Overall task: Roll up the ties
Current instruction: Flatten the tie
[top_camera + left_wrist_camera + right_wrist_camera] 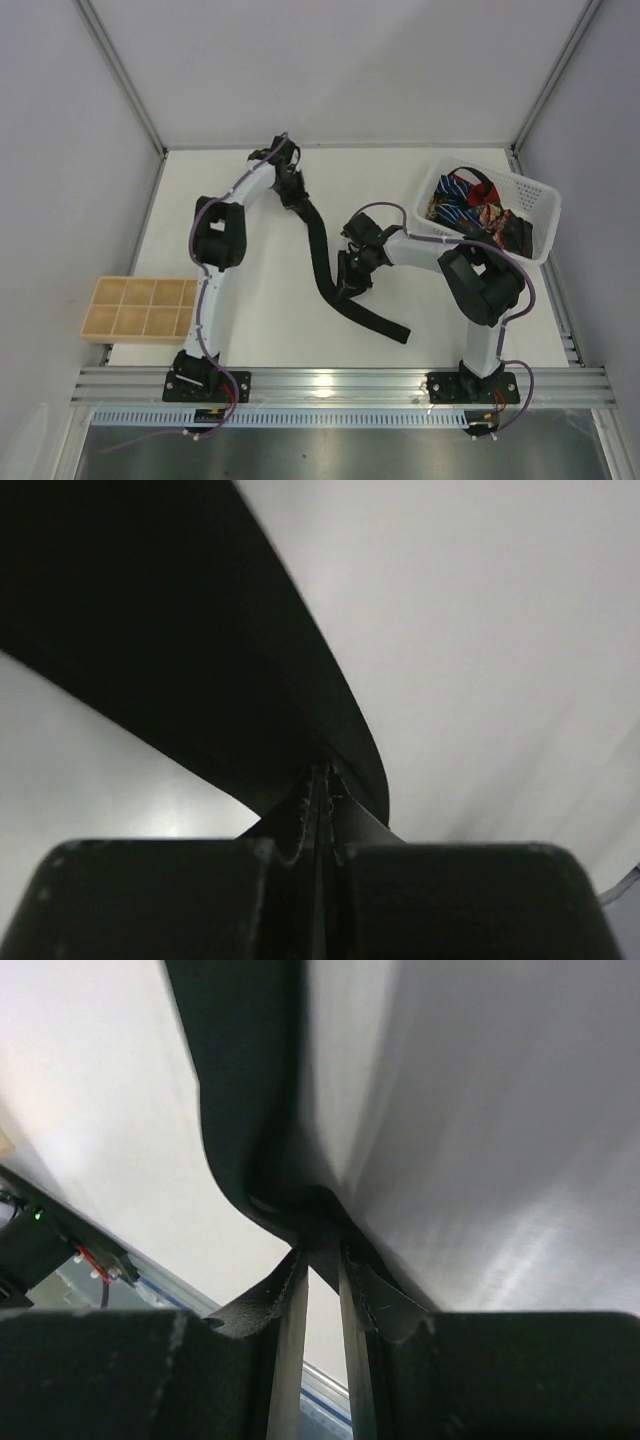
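Pinching black tie (317, 238) with left gripper (294, 193) at far end, right gripper (349, 284) part open at it midway. Probably soft, limp; best held near ends.

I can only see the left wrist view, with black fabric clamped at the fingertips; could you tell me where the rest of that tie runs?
Observer: From above, the black tie runs from the left gripper to the right gripper, then continues toward the near edge.
Operator: Thank you; is the right gripper really holding it?
Observer: No; its wrist view shows the fabric bunched under its parted fingertips.
Operator: Are other ties waiting?
Observer: Several coloured ties lie heaped in the white basket at the far right.
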`<state>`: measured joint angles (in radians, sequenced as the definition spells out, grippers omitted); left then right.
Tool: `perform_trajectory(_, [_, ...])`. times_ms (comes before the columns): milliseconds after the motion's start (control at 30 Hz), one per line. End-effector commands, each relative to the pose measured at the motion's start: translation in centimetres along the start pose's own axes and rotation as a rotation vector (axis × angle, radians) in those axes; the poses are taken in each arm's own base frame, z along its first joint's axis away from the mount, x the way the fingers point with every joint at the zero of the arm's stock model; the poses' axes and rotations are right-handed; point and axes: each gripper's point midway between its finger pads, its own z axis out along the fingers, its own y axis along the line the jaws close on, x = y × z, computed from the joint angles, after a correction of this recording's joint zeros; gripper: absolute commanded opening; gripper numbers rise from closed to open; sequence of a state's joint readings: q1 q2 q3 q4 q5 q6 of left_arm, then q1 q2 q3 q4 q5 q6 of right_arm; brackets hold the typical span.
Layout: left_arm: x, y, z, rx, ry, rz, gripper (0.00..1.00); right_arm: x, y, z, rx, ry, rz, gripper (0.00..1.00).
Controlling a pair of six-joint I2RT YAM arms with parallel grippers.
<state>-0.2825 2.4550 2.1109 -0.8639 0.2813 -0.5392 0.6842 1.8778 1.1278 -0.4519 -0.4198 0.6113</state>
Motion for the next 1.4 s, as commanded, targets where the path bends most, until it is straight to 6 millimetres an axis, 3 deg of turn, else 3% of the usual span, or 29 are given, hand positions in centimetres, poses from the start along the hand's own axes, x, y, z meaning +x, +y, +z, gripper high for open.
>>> perform_trajectory(0, [3.3, -4.2, 2.9, 0.069, 0.12, 0.07, 0.0, 1.7, 0.4, 2.3, 0.007, 0.041, -0.009, 0.25])
perform_trajectory(100, [2.6, -6.6, 2.1, 0.143, 0.091, 0.083, 0.01, 2.0, 2.7, 2.4, -0.048, 0.053, -0.041, 0.24])
perform_trajectory(167, [1.6, -7.5, 0.9, 0.177, 0.054, 0.096, 0.07, 1.1, 4.0, 1.8, -0.072, 0.022, -0.061, 0.24])
perform_trajectory(300, [-1.2, -7.7, -4.2, 0.191, -0.057, 0.126, 0.29, -1.1, 5.7, -1.3, -0.09, -0.064, -0.091, 0.25])
perform_trajectory(333, [-2.5, -7.3, -6.8, 0.181, -0.115, 0.124, 0.37, -1.7, 5.8, -1.9, -0.09, -0.088, -0.096, 0.25])
perform_trajectory(367, [-2.8, -7.1, -8.0, 0.18, -0.133, 0.12, 0.42, -2.4, 6.2, -2.9, -0.093, -0.114, -0.103, 0.25])
perform_trajectory(467, [-4.1, -6.2, -13.0, 0.194, -0.21, 0.108, 0.5, -5.1, 5.8, -5.8, -0.083, -0.205, -0.086, 0.25])
perform_trajectory(500, [-4.2, -5.9, -14.0, 0.196, -0.222, 0.105, 0.5, -6.4, 6.2, -6.9, -0.09, -0.243, -0.089, 0.28])
perform_trajectory(533, [-4.0, -4.6, -14.3, 0.18, -0.216, 0.085, 0.51, -8.3, 5.0, -7.5, -0.065, -0.28, -0.065, 0.29])
perform_trajectory(567, [-3.9, -4.8, -16.7, 0.198, -0.254, 0.09, 0.52, -9.1, 4.2, -7.9, -0.029, -0.281, -0.083, 0.31])
perform_trajectory(600, [-3.7, -4.4, -17.3, 0.202, -0.259, 0.085, 0.52, -11.2, 4.7, -9.0, -0.018, -0.327, -0.099, 0.35])
perform_trajectory(633, [-2.5, -3.6, -17.1, 0.187, -0.233, 0.073, 0.52, -13.1, 3.8, -9.8, 0.027, -0.365, -0.091, 0.36])
perform_trajectory(667, [-1.8, -3.9, -18.9, 0.2, -0.259, 0.086, 0.52, -13.9, 2.5, -8.5, 0.07, -0.335, -0.097, 0.37])
perform_trajectory(700, [-1.5, -4.0, -19.7, 0.211, -0.283, 0.092, 0.52, -15.2, 2.1, -8.5, 0.106, -0.362, -0.107, 0.38])
perform_trajectory(733, [0.3, -2.9, -18.4, 0.201, -0.237, 0.072, 0.52, -17.4, 3.6, -9.8, 0.103, -0.421, -0.137, 0.39])
perform_trajectory(767, [1.2, -3.4, -20.5, 0.232, -0.273, 0.082, 0.51, -18.3, 2.8, -8.3, 0.134, -0.403, -0.159, 0.4])
perform_trajectory(867, [4.7, -2.2, -19.3, 0.258, -0.233, 0.048, 0.5, -22.0, 4.4, -8.9, 0.132, -0.482, -0.215, 0.39])
perform_trajectory(900, [5.6, -2.4, -20.3, 0.281, -0.25, 0.054, 0.49, -22.7, 3.6, -7.3, 0.155, -0.464, -0.226, 0.37])
perform_trajectory(967, [8.1, -1.1, -19.2, 0.272, -0.202, 0.035, 0.48, -24.4, 4.7, -7.7, 0.144, -0.508, -0.259, 0.36])
perform_trajectory(1000, [8.9, -1.1, -19.9, 0.282, -0.211, 0.044, 0.47, -24.9, 4.3, -6.4, 0.15, -0.5, -0.27, 0.36])
perform_trajectory(1067, [10.7, 0.0, -19.3, 0.263, -0.176, 0.028, 0.47, -26.0, 4.4, -6.1, 0.15, -0.52, -0.3, 0.35])
perform_trajectory(1133, [12.0, 0.7, -19.7, 0.255, -0.18, 0.031, 0.47, -26.5, 3.7, -4.0, 0.158, -0.496, -0.319, 0.34])
perform_trajectory(1200, [12.7, 1.0, -20.1, 0.25, -0.185, 0.031, 0.47, -27.5, 4.1, -3.8, 0.168, -0.511, -0.344, 0.34])
perform_trajectory(1233, [13.3, 1.2, -20.3, 0.252, -0.185, 0.031, 0.47, -27.7, 3.0, -2.6, 0.192, -0.498, -0.341, 0.34])
perform_trajectory(1367, [14.7, 1.4, -20.6, 0.262, -0.163, 0.025, 0.47, -28.5, 1.7, -1.4, 0.261, -0.508, -0.34, 0.33])
